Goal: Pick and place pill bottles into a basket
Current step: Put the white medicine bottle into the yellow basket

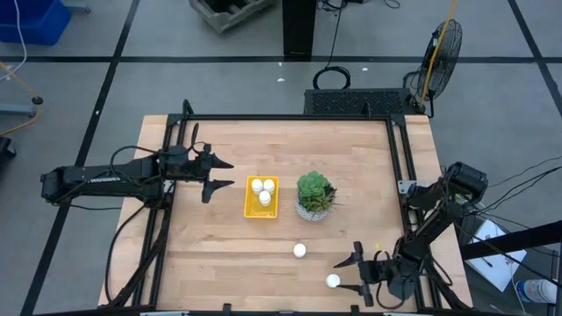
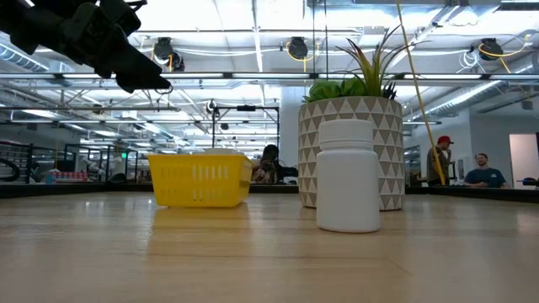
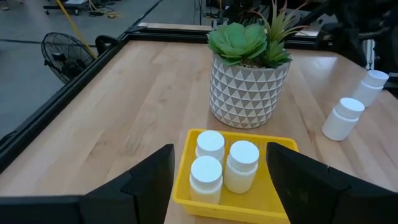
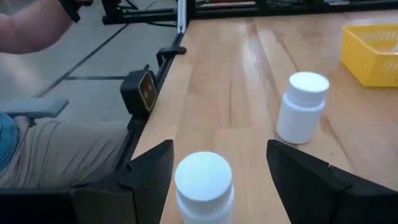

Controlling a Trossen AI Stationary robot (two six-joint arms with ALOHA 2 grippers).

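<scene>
I count three pill bottles (image 1: 262, 190) in the yellow basket (image 1: 273, 210); two remain on the counter (image 1: 219, 254). My right gripper (image 1: 357, 273), spread, frames one (image 1: 333, 281); left gripper (image 1: 221, 174) spread.

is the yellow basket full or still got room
Partly full. The small yellow rectangular plastic basket holds three upright white capped pill bottles at one end; two more bottles stand outside on the wooden table.

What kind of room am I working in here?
Probably a large open robotics lab or workshop: the low view shows a high ceiling with exposed ducts and lights, people at stations behind the table, and the high view shows a floor fan.
</scene>
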